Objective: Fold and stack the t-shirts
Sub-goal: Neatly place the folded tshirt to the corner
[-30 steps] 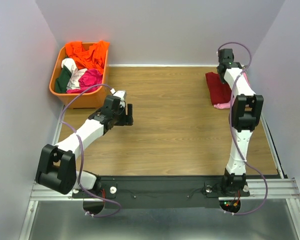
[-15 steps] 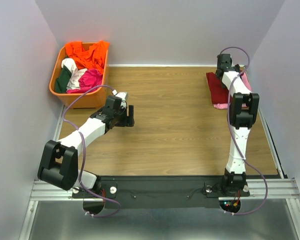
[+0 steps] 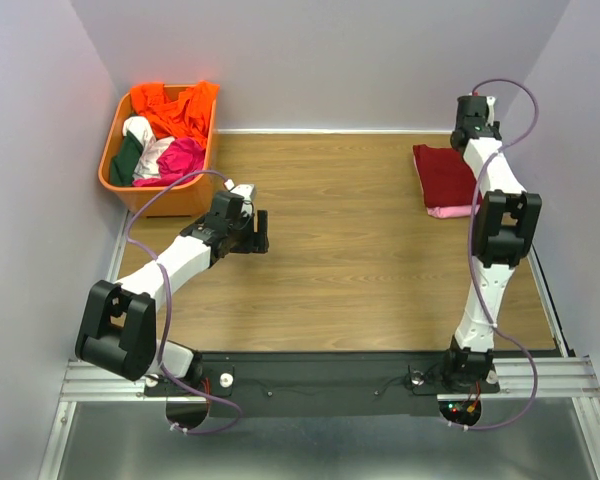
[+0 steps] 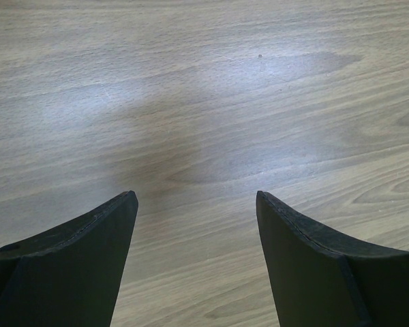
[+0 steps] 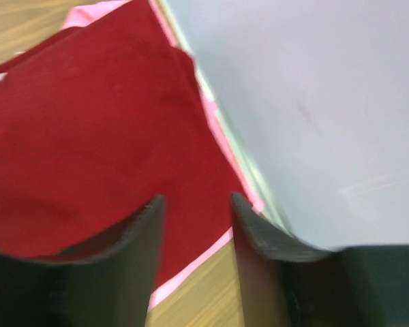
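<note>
Already stacked: maroon t-shirt (image 3: 442, 175) folded on the pink t-shirt (image 3: 450, 211), far right of the counter (image 3: 350, 260), beside the wall (image 5: 313, 102).
Right pincer (image 5: 195, 199): jaws partly apart, gripping nothing, just above the maroon edge.
Left pincer (image 4: 194, 194): wide open, empty, over the counter.
Risk: a dip or sideways sweep could snag that edge, undoing the fold or skewing the stack.

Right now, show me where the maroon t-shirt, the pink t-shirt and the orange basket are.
maroon t-shirt (image 3: 443, 175): top view, middle of the folded top face.
pink t-shirt (image 3: 448, 211): top view, near edge peeking out beneath.
orange basket (image 3: 180, 202): top view, near outer wall.
</note>
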Controlling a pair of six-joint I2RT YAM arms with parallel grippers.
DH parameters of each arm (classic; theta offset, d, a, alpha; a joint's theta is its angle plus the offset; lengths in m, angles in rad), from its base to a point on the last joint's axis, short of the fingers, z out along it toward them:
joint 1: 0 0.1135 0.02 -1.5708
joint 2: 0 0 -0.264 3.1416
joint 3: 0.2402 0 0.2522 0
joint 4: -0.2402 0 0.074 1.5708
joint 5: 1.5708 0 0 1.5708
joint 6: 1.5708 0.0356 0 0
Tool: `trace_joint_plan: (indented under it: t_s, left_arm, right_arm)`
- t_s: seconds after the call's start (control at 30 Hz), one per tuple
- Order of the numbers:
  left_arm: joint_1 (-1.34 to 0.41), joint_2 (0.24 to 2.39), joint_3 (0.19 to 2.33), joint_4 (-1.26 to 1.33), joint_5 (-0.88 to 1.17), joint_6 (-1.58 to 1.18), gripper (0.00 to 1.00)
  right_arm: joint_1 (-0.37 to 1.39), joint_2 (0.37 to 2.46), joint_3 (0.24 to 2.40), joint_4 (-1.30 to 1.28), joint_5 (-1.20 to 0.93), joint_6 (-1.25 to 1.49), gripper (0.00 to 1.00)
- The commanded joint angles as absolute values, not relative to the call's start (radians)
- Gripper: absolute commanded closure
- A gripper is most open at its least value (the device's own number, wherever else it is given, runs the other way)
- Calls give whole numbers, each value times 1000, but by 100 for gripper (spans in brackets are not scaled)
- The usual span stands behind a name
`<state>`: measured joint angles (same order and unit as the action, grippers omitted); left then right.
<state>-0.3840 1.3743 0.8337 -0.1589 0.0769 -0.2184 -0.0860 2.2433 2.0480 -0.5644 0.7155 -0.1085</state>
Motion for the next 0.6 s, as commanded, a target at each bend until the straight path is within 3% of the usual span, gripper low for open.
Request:
trace_joint_plan:
  t_s: [0.0,0.2,0.4,0.43,0.57]
  left_arm:
    - [-376,1355,874,-140,75,-212,18]
    - [-376,1350,874,-141,61,-209,18]
    - [-376,1333,874,-129,72,-206,18]
    - [-376,1313,870,-123,78,-206,18]
    - [-376,1246,871,-113,34,-199,16]
  right_arm:
    - [-136,2158,1955,-526,516,70,57]
    - [-265,2160,1819,-506,323,244,59]
    - [-307,2145,1827,-492,232,264,58]
    - [-307,2094,1821,-492,210,267,47]
    - [-307,1892,1734,-494,183,311,26]
